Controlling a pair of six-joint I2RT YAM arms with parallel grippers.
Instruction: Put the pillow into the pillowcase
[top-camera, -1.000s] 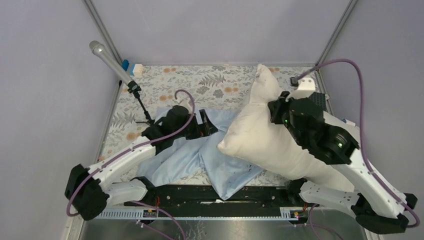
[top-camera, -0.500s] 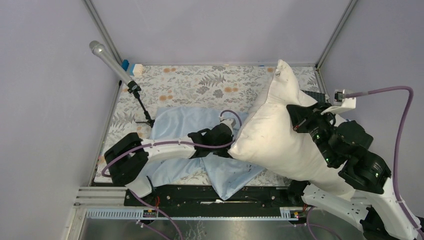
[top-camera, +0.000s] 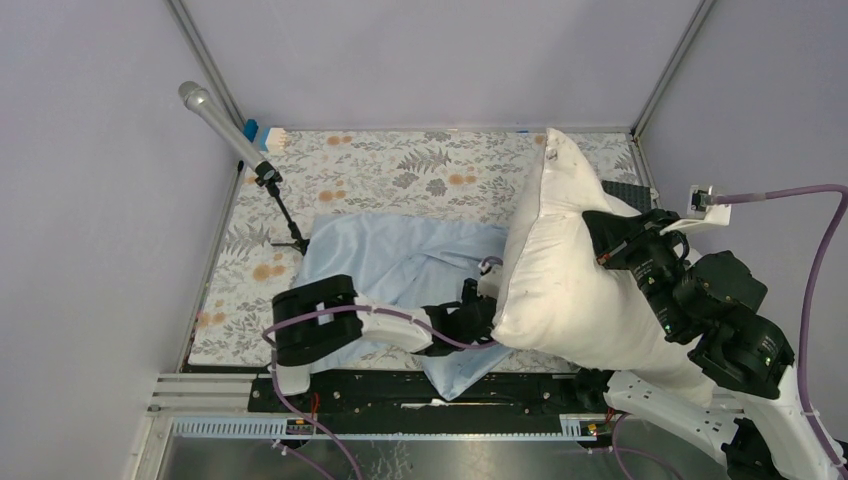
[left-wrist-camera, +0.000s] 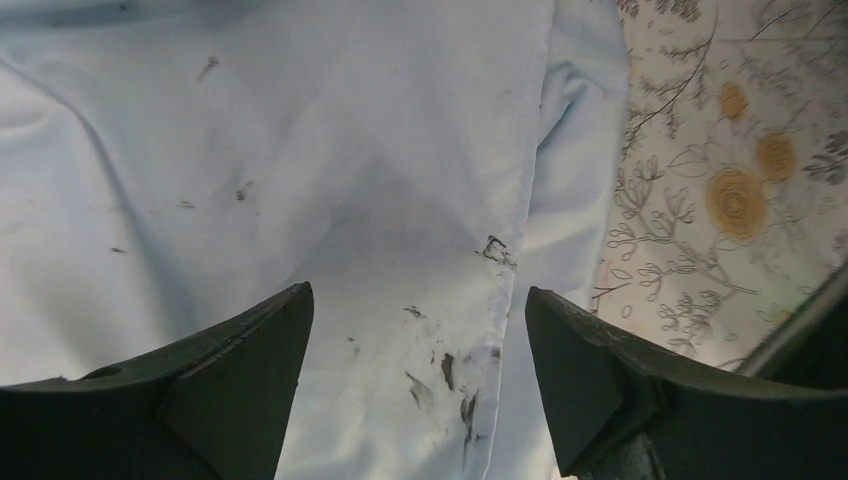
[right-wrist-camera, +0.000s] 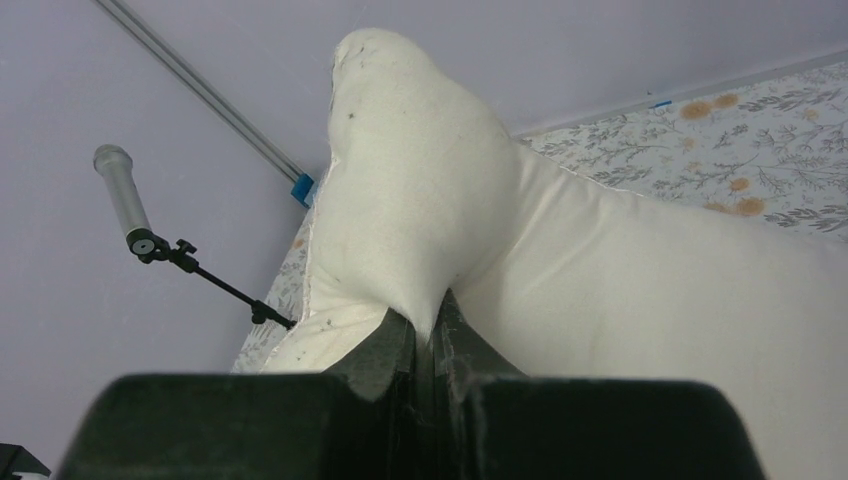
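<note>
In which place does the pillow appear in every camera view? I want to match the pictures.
Top external: the pillow stands right of centre, one corner up.
Left wrist: not in it; only the pillowcase and the floral table cloth show.
Right wrist: it fills the centre and right, pinched by the right gripper.
Shared landmark: that floral table cloth, in all three views.

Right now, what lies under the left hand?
Under the open left hand lies the light-blue pillowcase, its stained edge between the fingers. The floral tablecloth shows beside it. Whatever is beneath the fabric is covered.
</note>
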